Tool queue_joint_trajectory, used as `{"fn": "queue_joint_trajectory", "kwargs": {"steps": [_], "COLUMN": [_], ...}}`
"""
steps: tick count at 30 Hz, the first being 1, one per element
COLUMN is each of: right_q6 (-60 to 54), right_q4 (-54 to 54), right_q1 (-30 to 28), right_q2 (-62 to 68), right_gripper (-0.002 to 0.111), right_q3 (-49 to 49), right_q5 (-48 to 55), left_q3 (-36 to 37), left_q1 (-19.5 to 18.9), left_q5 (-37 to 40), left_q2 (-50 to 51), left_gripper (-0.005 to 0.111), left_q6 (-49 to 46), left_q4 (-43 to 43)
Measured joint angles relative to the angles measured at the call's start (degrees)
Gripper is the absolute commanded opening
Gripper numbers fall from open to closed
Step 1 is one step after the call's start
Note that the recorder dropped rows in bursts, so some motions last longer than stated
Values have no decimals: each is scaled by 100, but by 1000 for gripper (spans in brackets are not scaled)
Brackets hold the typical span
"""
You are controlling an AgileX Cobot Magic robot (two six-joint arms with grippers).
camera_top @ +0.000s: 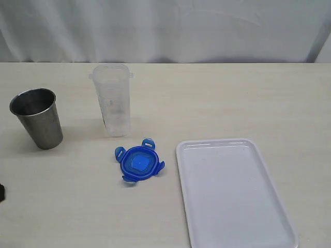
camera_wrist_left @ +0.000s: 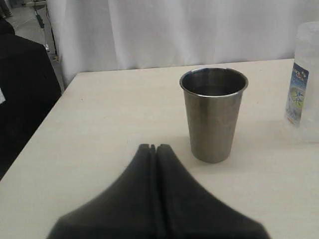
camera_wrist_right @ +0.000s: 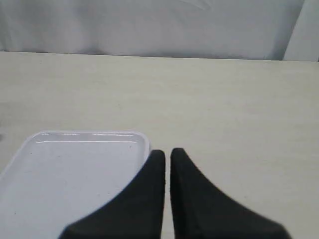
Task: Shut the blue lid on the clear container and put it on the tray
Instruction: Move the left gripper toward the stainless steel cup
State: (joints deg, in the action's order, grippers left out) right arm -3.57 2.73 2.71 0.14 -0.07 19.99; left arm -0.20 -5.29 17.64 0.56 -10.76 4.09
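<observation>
Left gripper (camera_wrist_left: 153, 147) and right gripper (camera_wrist_right: 168, 151) look identical tbh: plain matte black, two smooth fingers each, broad at the base and tapering to narrow, blunt tips. Bases are blurry this close up.

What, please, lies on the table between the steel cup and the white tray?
In the exterior view, the blue lid lies there; the clear container stands just behind that line.
</observation>
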Motion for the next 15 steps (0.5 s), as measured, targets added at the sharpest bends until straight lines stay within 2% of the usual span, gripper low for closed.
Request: {"fn": "queue_joint_trajectory", "kwargs": {"steps": [10, 13, 15], "right_q6": [0, 0, 0], "right_q4": [0, 0, 0], "right_q1": [0, 0, 0], "right_q2": [0, 0, 0], "right_gripper": [4, 4, 4], "right_q3": [0, 0, 0], "right_q5": [0, 0, 0], "left_q3": [0, 0, 0], "left_q1": [0, 0, 0], "left_q5": [-398, -941, -1625], "left_q2": [0, 0, 0], "left_gripper": [0, 0, 0], "left_q6": [-66, -64, -64], "left_q4": [-258, -12, 100]}}
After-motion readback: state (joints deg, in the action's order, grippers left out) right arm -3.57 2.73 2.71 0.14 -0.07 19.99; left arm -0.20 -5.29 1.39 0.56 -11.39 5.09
